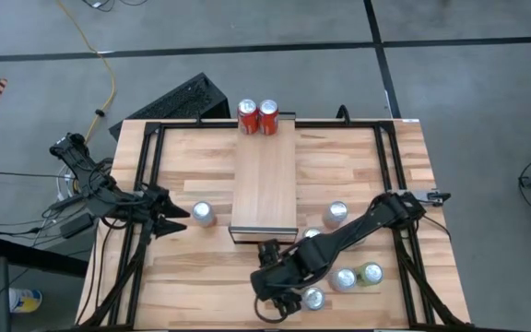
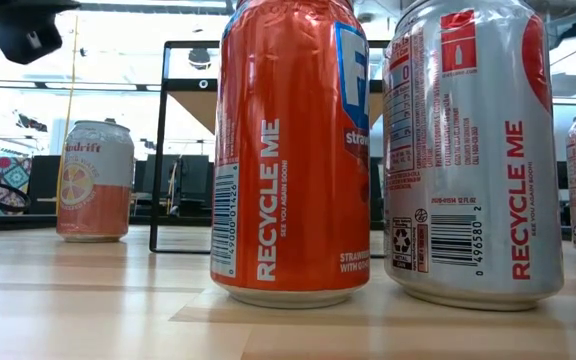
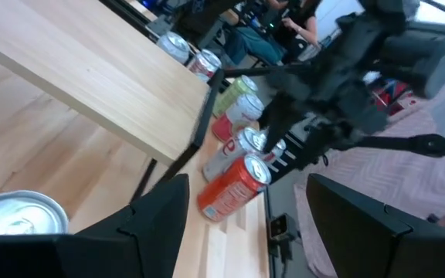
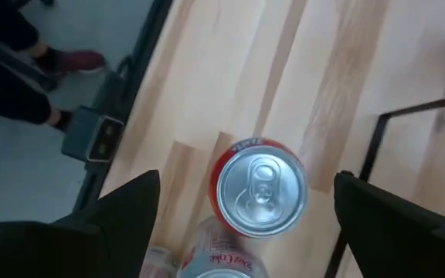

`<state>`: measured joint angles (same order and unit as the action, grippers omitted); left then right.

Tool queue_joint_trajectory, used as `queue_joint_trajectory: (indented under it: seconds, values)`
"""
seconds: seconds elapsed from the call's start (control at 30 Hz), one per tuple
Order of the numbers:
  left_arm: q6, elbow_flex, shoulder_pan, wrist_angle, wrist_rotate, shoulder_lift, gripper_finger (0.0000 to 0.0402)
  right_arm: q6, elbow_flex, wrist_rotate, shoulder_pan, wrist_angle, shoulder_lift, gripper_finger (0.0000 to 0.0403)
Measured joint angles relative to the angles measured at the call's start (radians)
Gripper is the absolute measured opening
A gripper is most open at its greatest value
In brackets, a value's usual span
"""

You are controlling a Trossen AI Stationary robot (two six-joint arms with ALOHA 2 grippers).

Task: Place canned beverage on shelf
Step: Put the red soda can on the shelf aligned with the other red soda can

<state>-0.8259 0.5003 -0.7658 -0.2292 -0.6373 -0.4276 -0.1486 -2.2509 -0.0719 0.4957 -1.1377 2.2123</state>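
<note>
The shelf (image 1: pixel 264 175) is a long light-wood platform in the middle of the table. Two red cans (image 1: pixel 248 117) (image 1: pixel 268 117) stand on its far end, and two other cans fill the low view (image 2: pixel 293 150) (image 2: pixel 473 150). My right gripper (image 1: pixel 289 297) (image 4: pixel 247 176) is open near the table's near edge. Its fingers are still above an upright red can with a silver top (image 4: pixel 261 185) (image 1: pixel 313 298), without touching it. My left gripper (image 1: pixel 178 219) (image 3: pixel 247 179) is open and empty left of the shelf, beside an upright can (image 1: pixel 203 214) (image 3: pixel 18 212).
More cans stand right of the shelf's near end (image 1: pixel 336 214) (image 1: pixel 312 235) and near the front right (image 1: pixel 344 278) (image 1: pixel 371 274). Another can (image 4: pixel 215 259) shows just under my right wrist. The black table frame (image 1: pixel 146 166) runs along the sides.
</note>
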Motion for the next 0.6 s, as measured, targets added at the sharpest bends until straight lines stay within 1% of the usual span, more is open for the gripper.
queue_joint_trajectory:
  seconds: [0.3, 0.47, 0.6]
  values:
    - [0.017, 0.000, 0.000, -0.002, 0.001, 0.000, 0.0251, 0.000, 0.000, -0.001, -0.012, -0.023, 0.081, 0.0361]
    - [0.017, 0.000, 0.000, -0.012, -0.001, 0.000, 0.0251, -0.002, 0.000, 0.012, -0.022, -0.024, 0.084, 0.0360]
    - [0.017, 0.000, 0.000, -0.022, -0.006, 0.000, 0.0251, -0.008, 0.000, 0.014, -0.027, -0.030, 0.084, 0.0343]
